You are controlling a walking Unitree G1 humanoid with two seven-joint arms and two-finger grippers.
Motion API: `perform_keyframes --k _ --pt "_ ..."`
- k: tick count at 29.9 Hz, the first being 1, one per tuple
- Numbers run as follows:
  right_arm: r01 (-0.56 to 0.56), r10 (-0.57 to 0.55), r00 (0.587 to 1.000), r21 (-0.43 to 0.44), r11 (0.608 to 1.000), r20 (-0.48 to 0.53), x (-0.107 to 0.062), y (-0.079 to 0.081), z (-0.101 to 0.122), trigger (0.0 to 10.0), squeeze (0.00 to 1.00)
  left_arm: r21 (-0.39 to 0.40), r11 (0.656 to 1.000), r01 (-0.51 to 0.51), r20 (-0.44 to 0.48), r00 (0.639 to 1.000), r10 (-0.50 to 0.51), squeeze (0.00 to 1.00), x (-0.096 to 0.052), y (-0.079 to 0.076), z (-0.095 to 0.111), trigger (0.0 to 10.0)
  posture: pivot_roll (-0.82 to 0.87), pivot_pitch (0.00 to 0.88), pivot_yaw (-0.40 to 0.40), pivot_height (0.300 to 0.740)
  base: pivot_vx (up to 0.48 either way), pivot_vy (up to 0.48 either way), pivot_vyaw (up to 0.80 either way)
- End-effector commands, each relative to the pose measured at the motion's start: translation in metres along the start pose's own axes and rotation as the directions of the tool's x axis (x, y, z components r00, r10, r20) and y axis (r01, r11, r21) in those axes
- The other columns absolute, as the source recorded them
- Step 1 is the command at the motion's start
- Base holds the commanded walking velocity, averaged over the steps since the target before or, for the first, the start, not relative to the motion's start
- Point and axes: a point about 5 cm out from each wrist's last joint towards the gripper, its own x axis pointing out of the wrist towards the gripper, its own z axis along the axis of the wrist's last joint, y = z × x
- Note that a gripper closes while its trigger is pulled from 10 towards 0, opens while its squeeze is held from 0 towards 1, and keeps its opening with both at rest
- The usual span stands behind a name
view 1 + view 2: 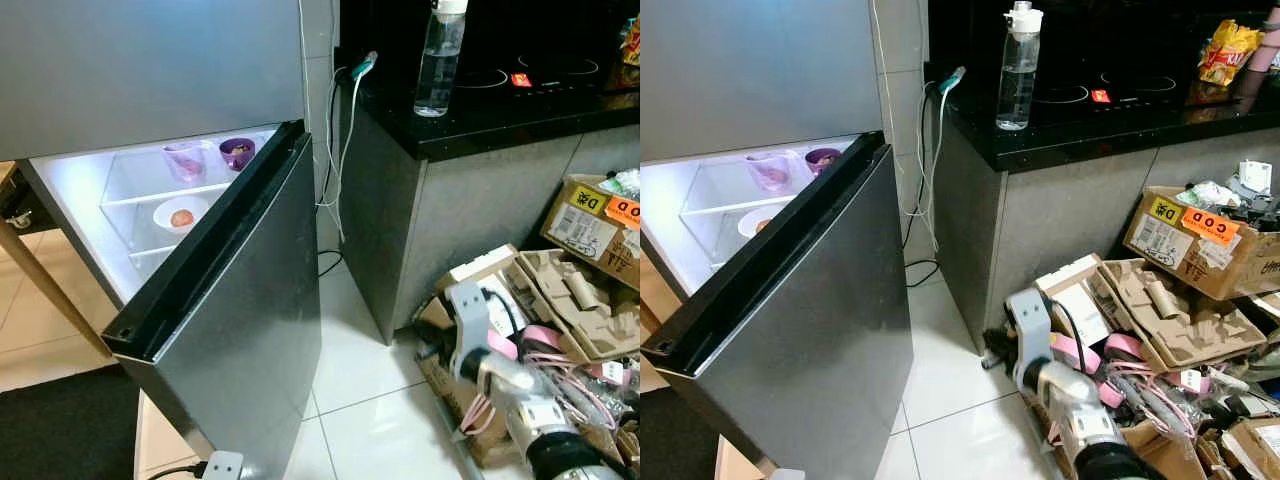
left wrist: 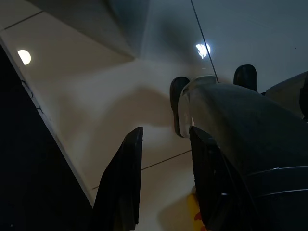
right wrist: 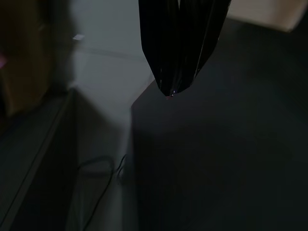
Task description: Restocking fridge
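Observation:
The fridge's lower door (image 1: 250, 300) stands open, swung out toward me, dark grey. Inside, the lit shelves hold a pink cup (image 1: 185, 160), a purple bowl (image 1: 237, 152) and, one shelf down, a white bowl (image 1: 180, 213) with something orange in it. My right arm (image 1: 480, 345) reaches in low from the right, over the floor beside the door. In its wrist view my right gripper (image 3: 177, 86) is shut on nothing and points at the dark door face. My left gripper (image 2: 166, 137) hangs open over the floor tiles, holding nothing.
A clear water bottle (image 1: 438, 60) stands on the black counter (image 1: 500, 125) right of the fridge; a yellow snack bag (image 1: 1228, 50) lies further back. Cardboard boxes (image 1: 590, 225) and packing litter crowd the floor at right. A cable (image 1: 335, 150) hangs between fridge and counter. A wooden leg (image 1: 40, 280) stands at left.

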Motion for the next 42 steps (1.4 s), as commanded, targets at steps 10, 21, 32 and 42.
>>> perform_keyframes --k 10,21,32,42 --pt "0.194 -0.188 0.921 -0.018 0.981 -0.342 -0.032 -0.008 -0.085 10.0 0.01 -0.006 1.0 0.012 -0.014 1.0 -0.013 0.0 0.001 -0.006 -0.004 10.0 -0.05 0.0 0.015 0.74 0.0 0.0 0.71" --pt "0.343 -0.292 0.773 -0.015 0.939 -0.563 -0.084 -0.01 -0.145 10.0 0.0 -0.003 1.0 0.013 -0.017 1.0 -0.013 0.0 0.001 -0.006 -0.003 10.0 -0.05 0.0 0.019 0.74 0.0 0.0 0.73" --pt "0.392 -0.318 0.673 -0.044 0.919 -0.668 -0.113 -0.002 -0.175 10.0 0.0 -0.002 1.0 0.016 -0.022 1.0 -0.016 0.0 0.001 -0.006 -0.004 10.0 -0.05 0.0 0.02 0.74 0.0 0.0 0.73" --pt "0.411 -0.323 0.661 -0.034 0.911 -0.677 -0.116 0.001 -0.179 10.0 0.0 -0.004 1.0 0.016 -0.02 1.0 -0.016 0.0 0.001 -0.006 -0.003 10.0 -0.05 0.0 0.021 0.74 0.0 0.0 0.73"
